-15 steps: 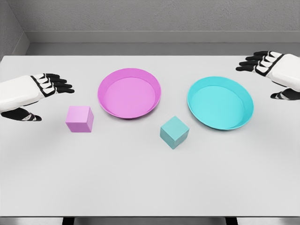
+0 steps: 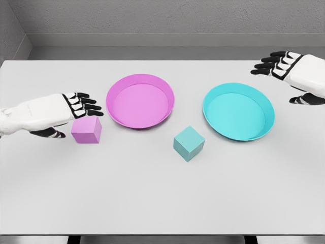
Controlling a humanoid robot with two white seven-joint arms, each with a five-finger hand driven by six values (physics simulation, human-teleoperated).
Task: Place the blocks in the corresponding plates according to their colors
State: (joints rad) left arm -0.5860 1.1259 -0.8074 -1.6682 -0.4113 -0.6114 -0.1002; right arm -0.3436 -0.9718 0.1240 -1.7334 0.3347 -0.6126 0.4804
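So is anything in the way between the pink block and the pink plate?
No. The pink block sits just left of the pink plate, with only bare table between them. The left hand hovers at the block, fingers open.

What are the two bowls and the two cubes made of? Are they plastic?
Probably. It's a simulator's render, so only looks count. The pink plate and teal plate look like smooth plastic with a soft sheen. The pink block and teal block look matte and solid; plastic or painted wood.

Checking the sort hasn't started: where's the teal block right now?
In the head view the teal block sits on the white table just right of centre, in front of the gap between the pink plate and the teal plate.
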